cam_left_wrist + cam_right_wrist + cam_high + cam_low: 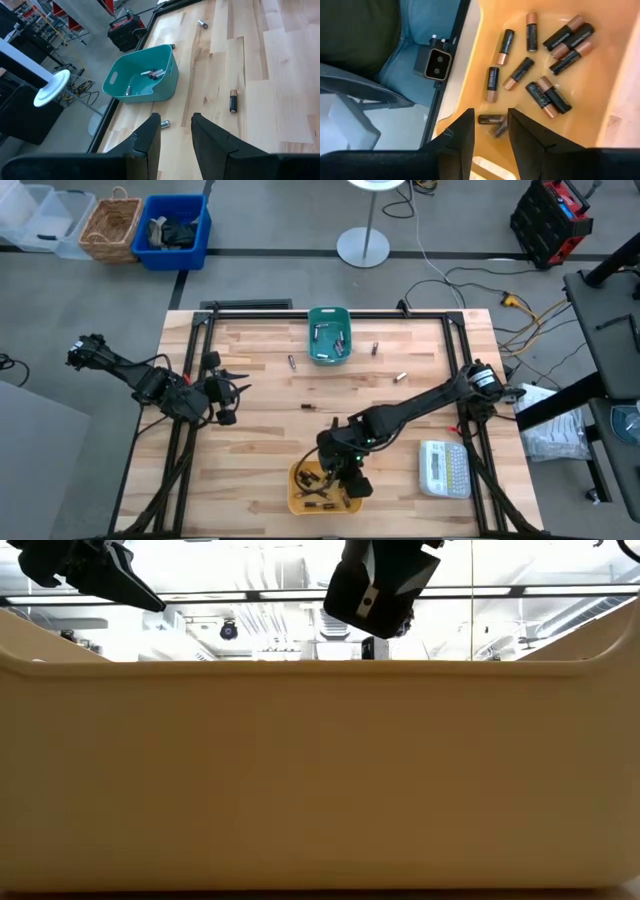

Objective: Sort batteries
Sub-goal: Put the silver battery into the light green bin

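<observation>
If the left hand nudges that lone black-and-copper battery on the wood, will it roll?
Probably: the battery is a smooth cylinder lying on its side on the flat table. It is small, so the left hand might knock it away.

right gripper (pixel 345 470) over yellow bin (pixel 297 502), loose batteries (pixel 292 362) on table (pixel 260 430)

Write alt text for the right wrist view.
The right gripper, fingers open and empty, hovers over a yellow bin holding about a dozen black-and-copper batteries lying loose at mixed angles. Beyond the bin's edge are a small camera and the floor.
</observation>
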